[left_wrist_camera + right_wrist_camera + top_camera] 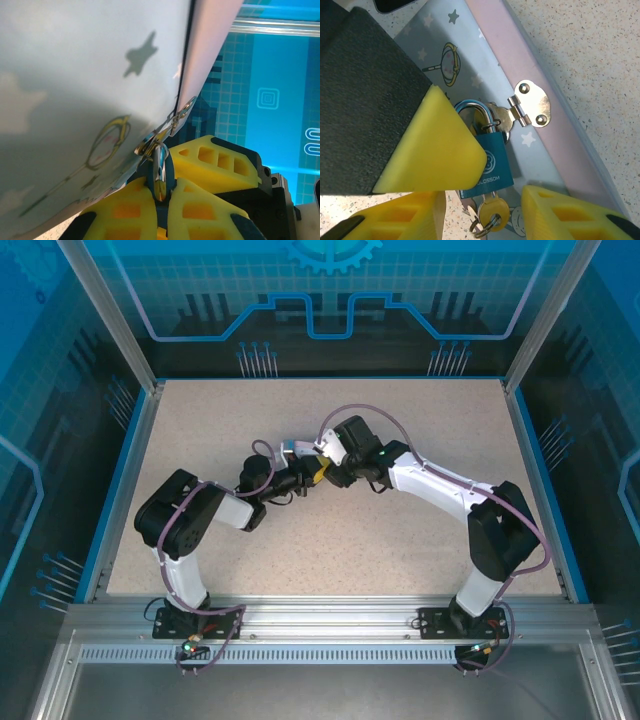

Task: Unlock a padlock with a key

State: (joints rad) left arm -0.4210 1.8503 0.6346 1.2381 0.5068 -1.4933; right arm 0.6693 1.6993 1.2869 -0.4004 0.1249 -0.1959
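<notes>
Padlock (489,162): teal body, silver shackle (472,106), lying flat against the pale blue face of the tin (470,47). The shackle passes through the loop of the silver hasp (531,104) at the tin's pink edge. Key (493,209), yellow head, sits in the keyhole. A key ring (481,229) hangs from the head.

Views compared: the right wrist view gives the lock face-on, with the print on the body and the key readable. The left wrist view gives it edge-on, a bright metal sliver below the hasp, with the tin's face looming at upper left. In the top external view both arms meet over the middle of the speckled table (330,550); lock and key are too small to pick out there.

Axis: in the right wrist view the long axis runs nearly top to bottom, slightly tilted. Shackle toward the top, keyhole end toward the bottom. The key continues the same line, head lowest.

Left gripper (160,189): yellow pads pressed together, pinching the padlock at its shackle side. In the right wrist view one of its fingers covers the lock's left flank.

Right gripper (485,202): jaws apart, moderate gap. The key head sits between the two tips, touching neither. Padlock body just above the tips.
</notes>
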